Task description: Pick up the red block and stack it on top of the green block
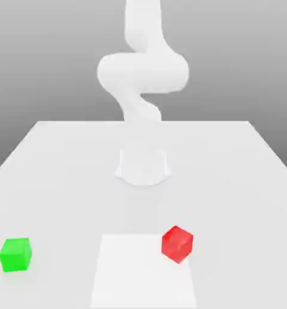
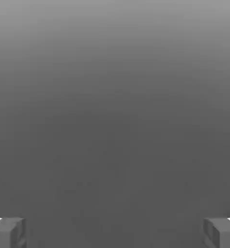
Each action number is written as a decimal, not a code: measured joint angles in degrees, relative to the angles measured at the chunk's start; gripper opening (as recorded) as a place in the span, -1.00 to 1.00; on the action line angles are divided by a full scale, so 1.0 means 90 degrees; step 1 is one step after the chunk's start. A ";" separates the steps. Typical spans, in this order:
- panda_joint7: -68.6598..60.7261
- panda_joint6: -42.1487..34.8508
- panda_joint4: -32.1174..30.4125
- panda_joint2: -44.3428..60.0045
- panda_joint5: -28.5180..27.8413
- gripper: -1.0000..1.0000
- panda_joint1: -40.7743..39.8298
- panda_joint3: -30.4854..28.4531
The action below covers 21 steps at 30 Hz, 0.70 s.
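The red block [image 1: 177, 244] is a small glossy cube on the white table [image 1: 236, 175], near the front and a little toward the exterior view's right. Far off toward the exterior view's left, close to the table's edge, sits the green block [image 1: 16, 254]. The two blocks are well apart. In the hand view my gripper [image 2: 115, 233] is open, its two grey fingertips [image 2: 7, 232] standing wide apart with nothing between them, only a plain grey backdrop. Neither block appears in that view.
The white arm [image 1: 142, 72] rises from a round base [image 1: 143, 166] at the table's middle. A brighter white rectangle [image 1: 139, 274] lies at the front between the blocks, its right edge by the red block. What it is I cannot tell.
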 joint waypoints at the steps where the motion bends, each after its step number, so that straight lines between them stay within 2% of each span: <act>1: 0.0314 0.0147 -0.0154 0.0237 -0.0050 0.00 -0.0106 0.0189; 8: 0.2251 0.1068 -0.1129 0.1756 -0.0337 0.00 -0.0700 0.1180; 14: 0.3783 0.1847 -0.1951 0.3022 -0.0456 0.00 -0.1005 0.1715; 18: 0.4629 0.2374 -0.2502 0.3796 -0.0293 0.00 -0.1016 0.1907; 21: 0.5028 0.2760 -0.2894 0.4291 0.0124 0.00 -0.0870 0.2014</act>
